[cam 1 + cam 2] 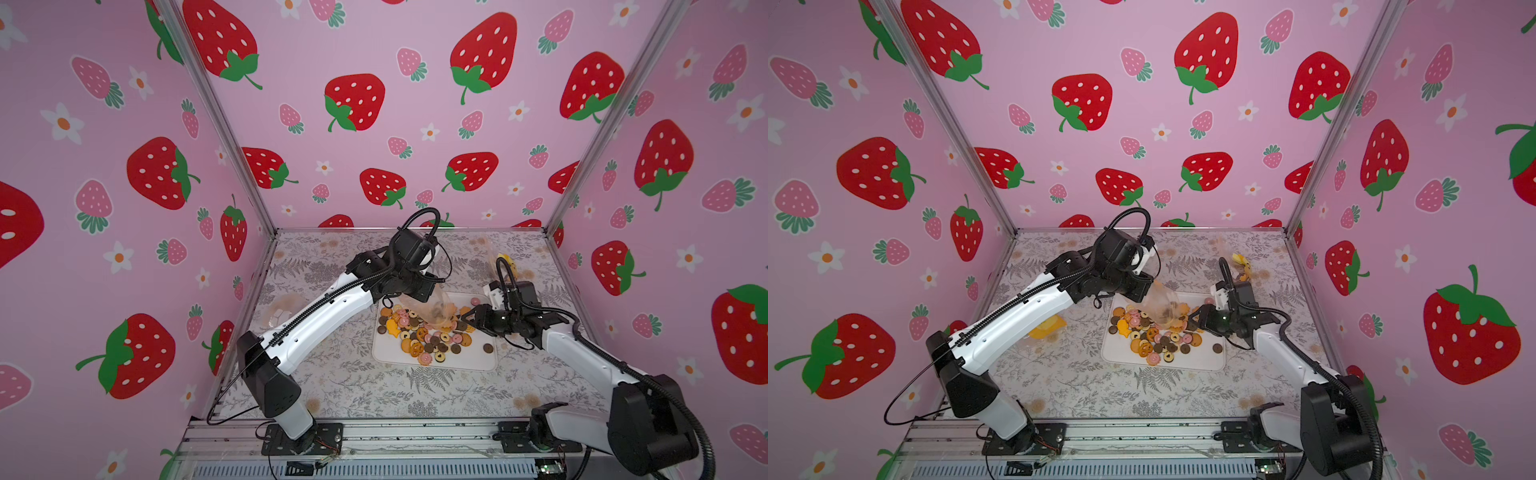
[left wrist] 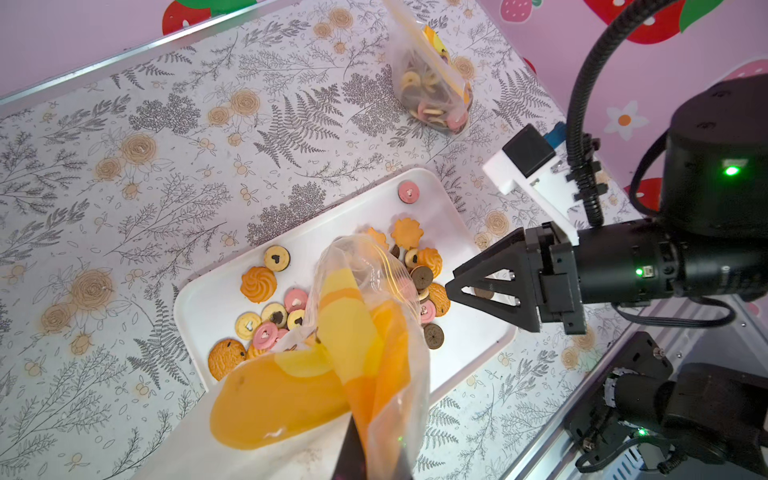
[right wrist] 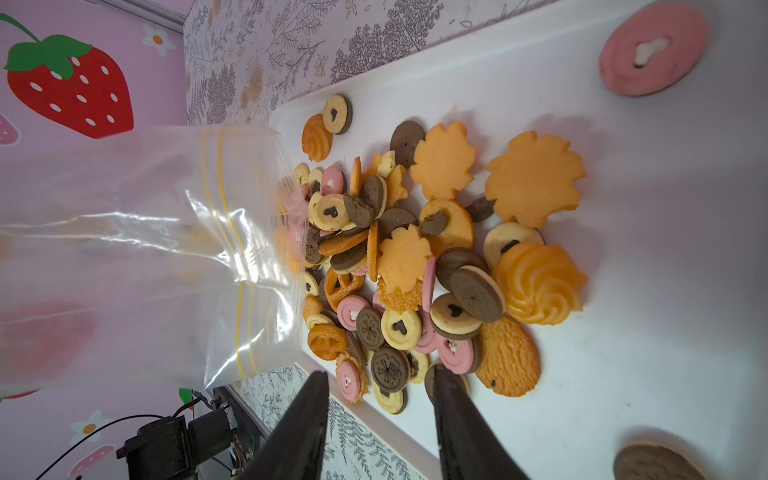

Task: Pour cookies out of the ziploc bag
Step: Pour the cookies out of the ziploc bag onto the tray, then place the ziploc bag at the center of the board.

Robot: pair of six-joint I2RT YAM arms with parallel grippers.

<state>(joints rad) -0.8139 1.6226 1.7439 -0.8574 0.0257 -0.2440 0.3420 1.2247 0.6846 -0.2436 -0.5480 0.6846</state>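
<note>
Nearest to me runs the metal rail [image 1: 374,434] at the near edge of the table [image 1: 332,374], and both arms are bolted on it. The left arm [image 1: 316,320] reaches far and to the right, and the left gripper [image 1: 426,291] is closed tight on the bottom end of the ziploc bag [image 1: 440,309]. The bag hangs with its mouth down over the far part of the white tray [image 1: 469,361], which lies in the middle of the table, a little to the right. The cookies [image 1: 424,332] lie in a loose heap on the tray, directly under the mouth of the bag and on its near side. One dark cookie [image 1: 488,348] lies apart near the right rim, and one pink cookie [image 1: 474,300] in the far right corner. Whether any remain inside the bag I cannot tell. The right arm [image 1: 582,353] comes from the near right. The right gripper [image 3: 380,374] is low over the right edge of the heap, just beside the bag. Its two black fingers [image 3: 307,424] stand apart and hold nothing. A second bag [image 2: 432,83] with cookies inside stands at the far right of the table.
</note>
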